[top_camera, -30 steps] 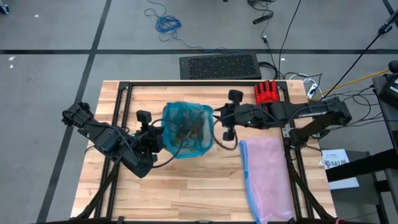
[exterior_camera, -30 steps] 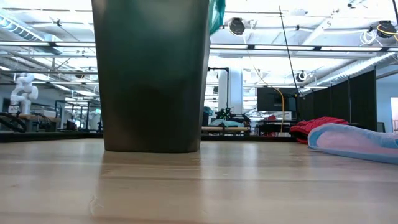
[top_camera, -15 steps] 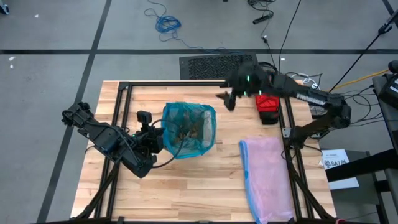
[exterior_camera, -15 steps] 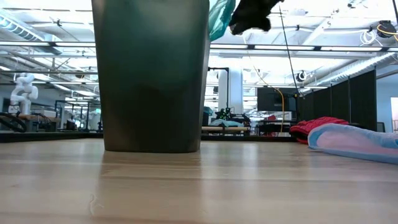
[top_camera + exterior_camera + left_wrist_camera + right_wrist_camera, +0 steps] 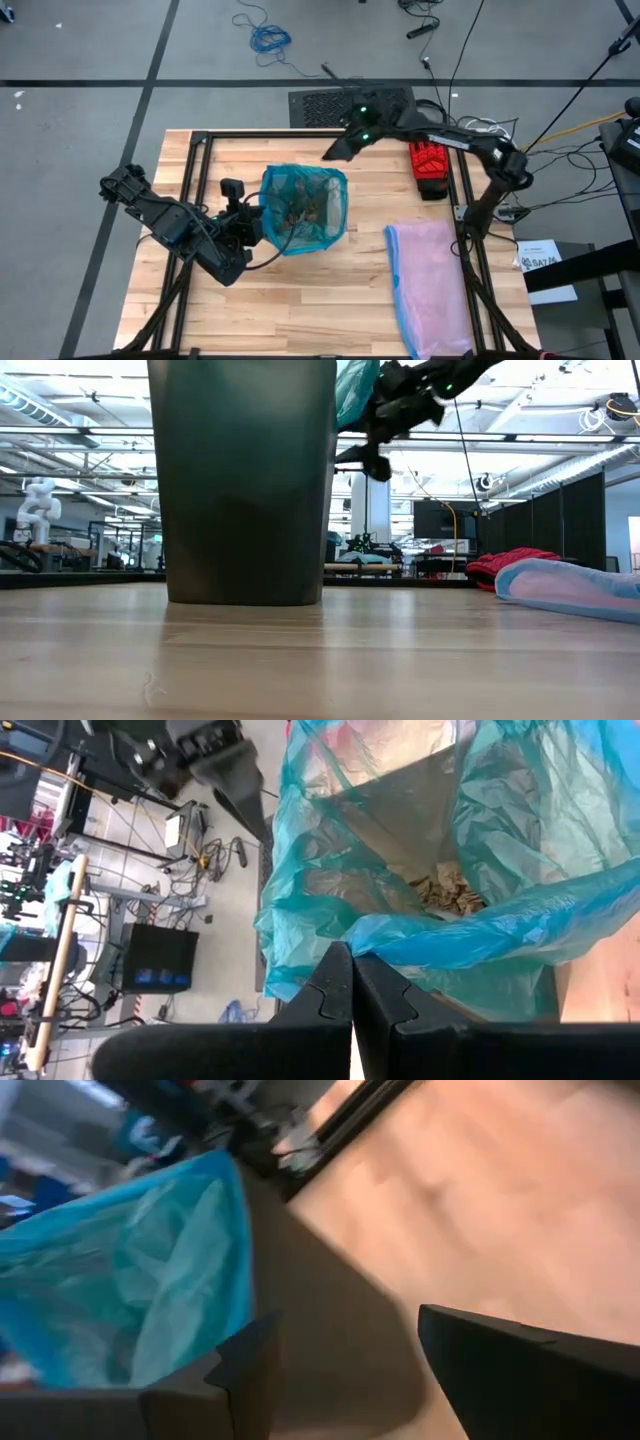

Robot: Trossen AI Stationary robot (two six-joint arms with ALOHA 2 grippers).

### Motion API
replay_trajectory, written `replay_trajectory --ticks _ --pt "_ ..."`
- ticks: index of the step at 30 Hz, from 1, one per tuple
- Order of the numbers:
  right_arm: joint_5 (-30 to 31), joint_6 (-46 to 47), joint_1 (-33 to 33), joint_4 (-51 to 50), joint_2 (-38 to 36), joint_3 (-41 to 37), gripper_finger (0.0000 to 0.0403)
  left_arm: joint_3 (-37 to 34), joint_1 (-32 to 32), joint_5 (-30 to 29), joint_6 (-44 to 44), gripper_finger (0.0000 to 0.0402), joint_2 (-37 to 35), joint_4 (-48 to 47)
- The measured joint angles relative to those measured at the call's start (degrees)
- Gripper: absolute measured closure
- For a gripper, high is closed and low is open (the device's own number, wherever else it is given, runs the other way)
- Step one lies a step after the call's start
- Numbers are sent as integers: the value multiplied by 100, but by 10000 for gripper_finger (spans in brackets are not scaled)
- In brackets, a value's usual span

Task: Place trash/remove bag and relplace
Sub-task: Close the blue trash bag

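Observation:
A dark bin stands mid-table, lined with the teal-green bag. Brown paper trash lies inside the bag. My left gripper is shut at the bag's rim on the bin's left side. My right gripper hangs open in the air just beyond the bin's far right corner, touching nothing. In the right wrist view its fingers frame the bin's dark wall and the bag. The low view shows it beside the bin's top. My left gripper pinches the bag's rim edge between its two shut fingers, at the bin's left side. The fingers come from the table's left, slanting down. The rim runs away from the fingertips over the bin's edge; one layer or several, I cannot tell.
A pale pink bag lies at the table's right near side. A red glove lies at the far right. Black frame rails run along the table's edges. A black mat lies on the floor beyond the far edge.
My right gripper has left the bin's right rim and swung toward the table's far edge and a little left, rolling as it went. It now hangs past the bin's far right corner. The bin and my left gripper have kept still.

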Motion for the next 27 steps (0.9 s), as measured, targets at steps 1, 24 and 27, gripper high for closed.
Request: replay_trajectory --ticks 1,24,27 --pt "-104 114 61 154 108 0 184 0 0 13 -18 401 0 1" --pt "1155 -1635 1118 883 -897 -2 403 0 0 122 -102 401 0 -1" --pt "1439 -1838 1191 813 -1145 -2 403 0 0 122 -102 401 0 1"
